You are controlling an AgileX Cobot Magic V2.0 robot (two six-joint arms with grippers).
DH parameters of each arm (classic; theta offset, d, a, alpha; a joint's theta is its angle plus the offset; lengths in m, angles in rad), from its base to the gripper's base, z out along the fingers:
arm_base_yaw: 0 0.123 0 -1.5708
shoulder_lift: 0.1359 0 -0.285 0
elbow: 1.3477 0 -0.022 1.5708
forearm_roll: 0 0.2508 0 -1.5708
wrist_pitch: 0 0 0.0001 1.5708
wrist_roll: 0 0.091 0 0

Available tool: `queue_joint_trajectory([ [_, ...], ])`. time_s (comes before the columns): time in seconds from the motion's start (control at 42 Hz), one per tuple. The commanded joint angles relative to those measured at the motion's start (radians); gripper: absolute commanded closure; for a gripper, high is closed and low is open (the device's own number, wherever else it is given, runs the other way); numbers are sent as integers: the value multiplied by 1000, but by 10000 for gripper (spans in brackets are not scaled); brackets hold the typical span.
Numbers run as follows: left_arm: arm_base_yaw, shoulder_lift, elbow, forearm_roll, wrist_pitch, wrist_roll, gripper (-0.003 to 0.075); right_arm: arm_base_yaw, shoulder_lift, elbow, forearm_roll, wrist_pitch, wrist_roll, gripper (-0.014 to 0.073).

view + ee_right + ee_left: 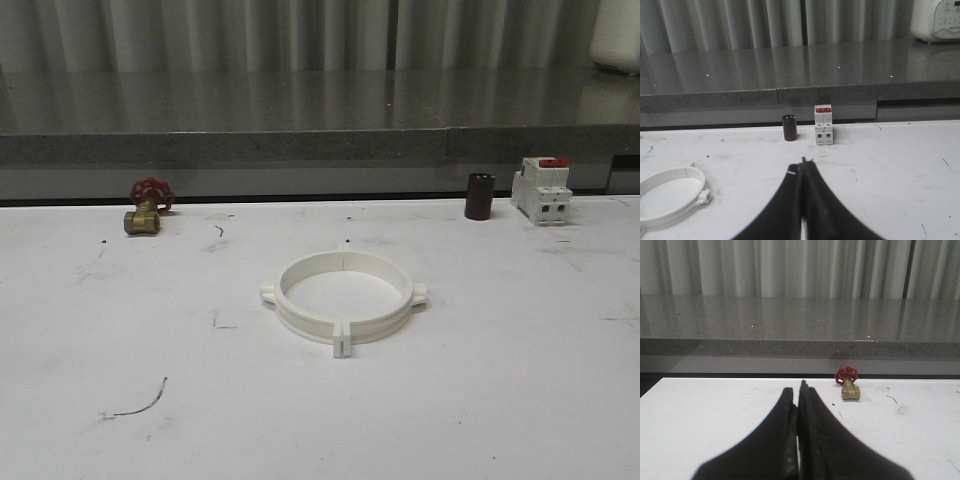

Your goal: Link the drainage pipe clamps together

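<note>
My drainage pipe clamps point(343, 299) sit as one closed ring mid-table, well in front of the black cylinder point(479, 196), so the joining looks done to me. Both my left gripper point(800, 402) and right gripper point(803, 170) are pinched together, holding nothing. The ring's smooth white plastic, with flat tabs meeting and small side lugs.

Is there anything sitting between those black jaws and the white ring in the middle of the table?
Nothing visible. The white ring lies alone on bare table. The brass valve, black cylinder and breaker all stand along the far edge, away from it. Both the left gripper and right gripper are shut.
</note>
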Motion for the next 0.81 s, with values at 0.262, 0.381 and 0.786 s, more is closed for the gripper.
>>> queue_joint_trajectory([
  [0.262, -9, -9, 25, 0, -79, -13, 741, -9, -16, -5, 74, -82, -60, 662],
  [0.381, -9, -9, 25, 0, -79, -13, 741, -34, -17, -5, 72, -84, -60, 662],
  [0.786, -9, -9, 25, 0, -79, -13, 741, -42, -17, -5, 25, -85, -60, 662],
])
